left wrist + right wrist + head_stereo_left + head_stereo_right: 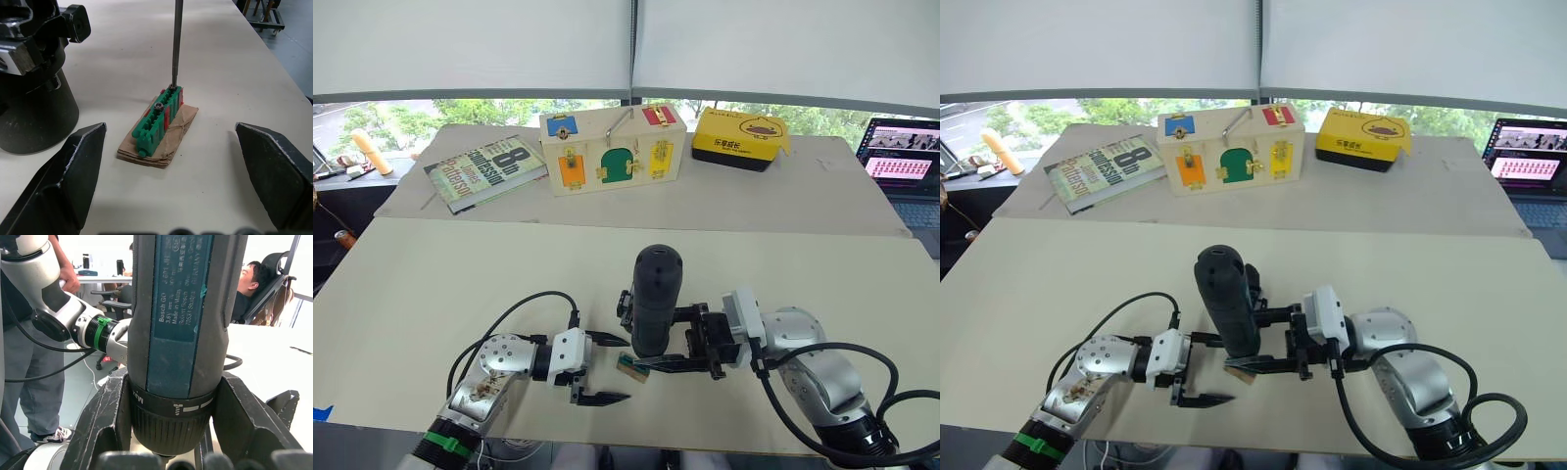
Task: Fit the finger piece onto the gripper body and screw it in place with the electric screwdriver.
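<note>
Right gripper [677, 340] jaws clamp the upright electric screwdriver [655, 297], bit on the green screw holder [159, 119]; left gripper [607, 368] jaws wide beside it. A tilt could slip the bit off.

bare table [460, 284] left, electric screwdriver [656, 299] blocking centre

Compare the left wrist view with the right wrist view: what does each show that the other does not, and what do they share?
Left wrist view alone: the screwdriver's thin metal bit touching a screw on the green screw holder, which lies on a tan pad, between the left gripper's open fingers.

Right wrist view alone: the right gripper clamped around the screwdriver's barrel, with people behind.

Both: the electric screwdriver, seen in part, and the pale table.
</note>
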Controlling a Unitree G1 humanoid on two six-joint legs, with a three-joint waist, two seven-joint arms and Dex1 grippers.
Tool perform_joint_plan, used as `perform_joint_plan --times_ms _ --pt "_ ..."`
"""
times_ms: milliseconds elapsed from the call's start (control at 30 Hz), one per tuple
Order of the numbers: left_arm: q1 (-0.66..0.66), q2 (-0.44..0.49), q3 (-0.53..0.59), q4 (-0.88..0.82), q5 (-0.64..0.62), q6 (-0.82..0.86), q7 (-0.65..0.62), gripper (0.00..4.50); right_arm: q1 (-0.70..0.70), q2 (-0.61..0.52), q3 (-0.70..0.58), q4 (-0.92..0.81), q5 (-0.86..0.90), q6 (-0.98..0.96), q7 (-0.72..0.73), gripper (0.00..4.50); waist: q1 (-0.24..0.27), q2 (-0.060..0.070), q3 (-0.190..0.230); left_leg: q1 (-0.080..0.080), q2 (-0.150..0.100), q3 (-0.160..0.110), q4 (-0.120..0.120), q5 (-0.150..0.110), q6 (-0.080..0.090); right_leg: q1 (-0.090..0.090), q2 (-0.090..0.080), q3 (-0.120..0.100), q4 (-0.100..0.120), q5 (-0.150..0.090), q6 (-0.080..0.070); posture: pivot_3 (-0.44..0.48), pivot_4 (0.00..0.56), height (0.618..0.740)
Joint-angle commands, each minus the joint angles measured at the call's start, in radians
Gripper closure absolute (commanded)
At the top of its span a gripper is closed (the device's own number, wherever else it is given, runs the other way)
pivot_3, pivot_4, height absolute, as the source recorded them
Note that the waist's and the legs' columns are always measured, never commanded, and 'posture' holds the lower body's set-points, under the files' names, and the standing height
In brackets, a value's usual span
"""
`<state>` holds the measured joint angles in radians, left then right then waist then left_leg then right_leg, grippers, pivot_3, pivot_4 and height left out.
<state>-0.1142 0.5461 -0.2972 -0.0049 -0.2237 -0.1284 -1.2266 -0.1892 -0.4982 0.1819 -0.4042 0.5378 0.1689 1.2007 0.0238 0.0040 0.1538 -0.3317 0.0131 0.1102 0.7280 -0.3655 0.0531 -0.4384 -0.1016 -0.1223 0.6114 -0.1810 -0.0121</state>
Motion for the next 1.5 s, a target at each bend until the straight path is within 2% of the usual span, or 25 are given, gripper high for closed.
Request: perform_joint_plan --times_ms 33,1500 --pt "0.018 -0.011 -0.038 0.026 0.028 0.015 0.007 0.0 -0.004 0.002 0.0 -0.031 -0.001 -0.027 -0.008 2.6 0.0 0.0 0.0 0.0 0.0 0.0 0.0 0.0 0.0 0.0 0.0 0.0 0.0 0.0 0.0 0.0 0.15 0.74" --pt "0.035 -0.003 -0.031 0.01 0.023 0.021 0.022 0.0 -0.001 0.002 -0.014 -0.067 0.047 -0.01 -0.006 2.6 0.0 0.0 0.0 0.0 0.0 0.0 0.0 0.0 0.001 0.0 -0.002 -0.001 0.0 0.0 0.0 0.0 0.15 0.74"
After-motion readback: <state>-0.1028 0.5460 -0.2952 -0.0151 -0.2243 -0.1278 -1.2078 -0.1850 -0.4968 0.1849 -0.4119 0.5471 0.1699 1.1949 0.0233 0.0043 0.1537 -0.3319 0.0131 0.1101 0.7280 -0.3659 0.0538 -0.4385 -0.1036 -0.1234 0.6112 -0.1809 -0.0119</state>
